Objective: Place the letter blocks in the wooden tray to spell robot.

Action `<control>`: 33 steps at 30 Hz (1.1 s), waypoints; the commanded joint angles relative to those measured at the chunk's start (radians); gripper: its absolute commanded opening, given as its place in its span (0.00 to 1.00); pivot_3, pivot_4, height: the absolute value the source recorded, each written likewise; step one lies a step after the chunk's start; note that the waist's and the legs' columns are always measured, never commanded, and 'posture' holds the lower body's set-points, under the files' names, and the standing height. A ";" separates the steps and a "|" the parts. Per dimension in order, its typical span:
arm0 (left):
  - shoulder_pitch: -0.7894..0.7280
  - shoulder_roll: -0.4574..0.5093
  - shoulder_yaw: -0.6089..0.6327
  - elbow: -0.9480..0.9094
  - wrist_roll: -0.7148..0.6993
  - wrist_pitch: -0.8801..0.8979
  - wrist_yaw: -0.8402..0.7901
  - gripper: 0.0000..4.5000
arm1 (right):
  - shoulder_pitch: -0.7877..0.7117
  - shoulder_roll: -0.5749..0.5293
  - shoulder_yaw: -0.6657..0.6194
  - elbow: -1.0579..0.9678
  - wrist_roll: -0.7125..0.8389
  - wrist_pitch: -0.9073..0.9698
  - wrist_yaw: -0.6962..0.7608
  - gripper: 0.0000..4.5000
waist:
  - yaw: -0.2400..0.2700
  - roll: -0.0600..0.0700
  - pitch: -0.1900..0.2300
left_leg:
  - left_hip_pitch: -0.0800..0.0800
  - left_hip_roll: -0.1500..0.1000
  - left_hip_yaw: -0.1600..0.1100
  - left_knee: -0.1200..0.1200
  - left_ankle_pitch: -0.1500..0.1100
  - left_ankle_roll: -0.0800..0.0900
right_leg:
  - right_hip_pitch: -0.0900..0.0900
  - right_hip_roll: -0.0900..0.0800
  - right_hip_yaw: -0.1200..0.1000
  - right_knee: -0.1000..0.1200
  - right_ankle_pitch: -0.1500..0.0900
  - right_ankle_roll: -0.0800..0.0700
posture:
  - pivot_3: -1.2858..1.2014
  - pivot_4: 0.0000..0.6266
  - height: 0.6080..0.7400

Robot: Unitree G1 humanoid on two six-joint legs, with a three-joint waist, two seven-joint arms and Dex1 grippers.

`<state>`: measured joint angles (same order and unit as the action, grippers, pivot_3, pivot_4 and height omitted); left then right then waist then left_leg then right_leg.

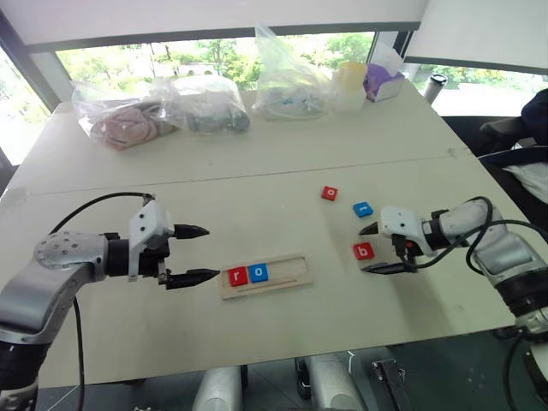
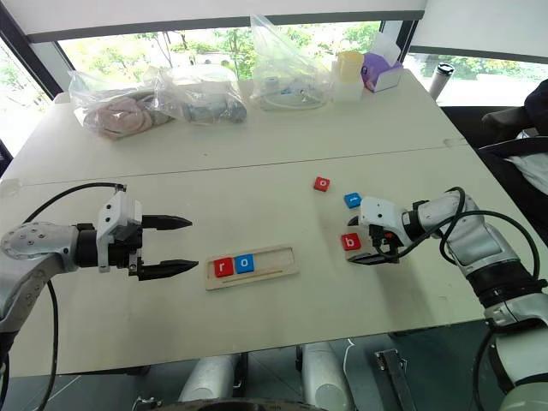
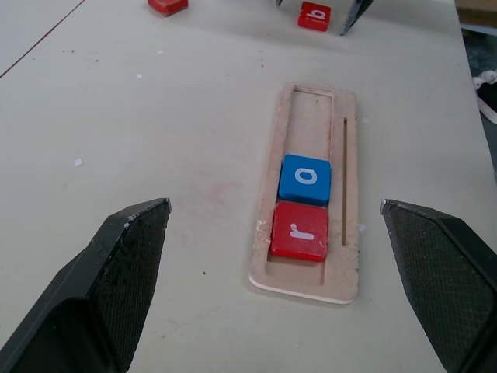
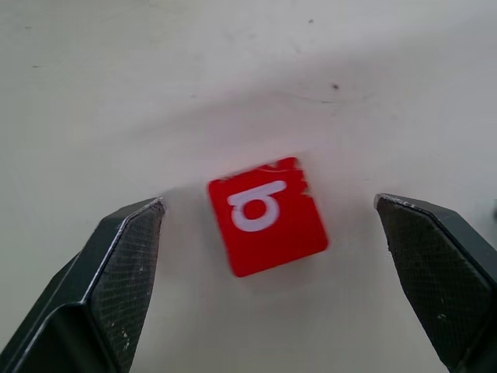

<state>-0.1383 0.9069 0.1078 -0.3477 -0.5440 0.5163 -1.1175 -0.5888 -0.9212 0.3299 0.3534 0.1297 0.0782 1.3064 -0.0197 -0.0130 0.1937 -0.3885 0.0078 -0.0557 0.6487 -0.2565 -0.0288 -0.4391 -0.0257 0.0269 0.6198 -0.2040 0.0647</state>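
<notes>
**Right gripper astride the red "b"; tray holds "r" and "o"**

Wooden tray lies on the table near its front edge. Red "r" block sits in the tray's leftmost slot, blue "o" block touching it on the right — the other slots are bare.

Three blocks lie loose to the right of the tray: red "b" block, blue "t" block beyond it, red "o" block farthest back.

Right gripper: fingers spread wide, one on each side of the red "b" block, not touching it — gaps show on both sides in the right wrist view.

Left gripper: fingers wide apart, holding nothing, just left of the tray's left end.
</notes>
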 commanded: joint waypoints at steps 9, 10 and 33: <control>0.007 0.012 0.026 -0.036 -0.002 -0.003 0.019 1.00 | 0.016 0.011 -0.030 -0.026 -0.036 -0.001 0.040 0.25 | 0.001 0.000 0.000 | 0.001 0.000 0.000 0.000 0.000 0.000 | 0.001 0.000 0.000 0.001 0.000 0.000 | 0.52 0.24 1.00; 0.008 0.012 0.027 -0.037 -0.003 -0.003 0.020 1.00 | 0.021 0.013 -0.035 -0.040 -0.040 -0.002 0.035 0.25 | 0.001 0.000 0.000 | 0.001 0.000 0.000 0.000 0.000 0.000 | 0.001 0.000 0.000 0.001 0.000 0.000 | 0.52 0.24 1.00; 0.052 0.020 -0.006 -0.112 0.000 -0.059 -0.035 1.00 | -0.157 0.287 0.174 -0.373 -0.105 0.341 0.061 0.25 | 0.002 0.000 0.000 | 0.001 0.000 -0.001 0.001 0.000 0.000 | -0.002 0.000 0.000 0.007 0.000 -0.001 | 0.52 0.24 1.00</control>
<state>-0.0882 0.9097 0.0648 -0.4297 -0.5337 0.4708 -1.1494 -0.7239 -0.6395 0.5094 -0.0122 0.0324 0.4200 1.3733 -0.0176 -0.0128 0.1938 -0.3875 0.0078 -0.0568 0.6493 -0.2564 -0.0290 -0.4415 -0.0256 0.0269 0.6272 -0.2042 0.0642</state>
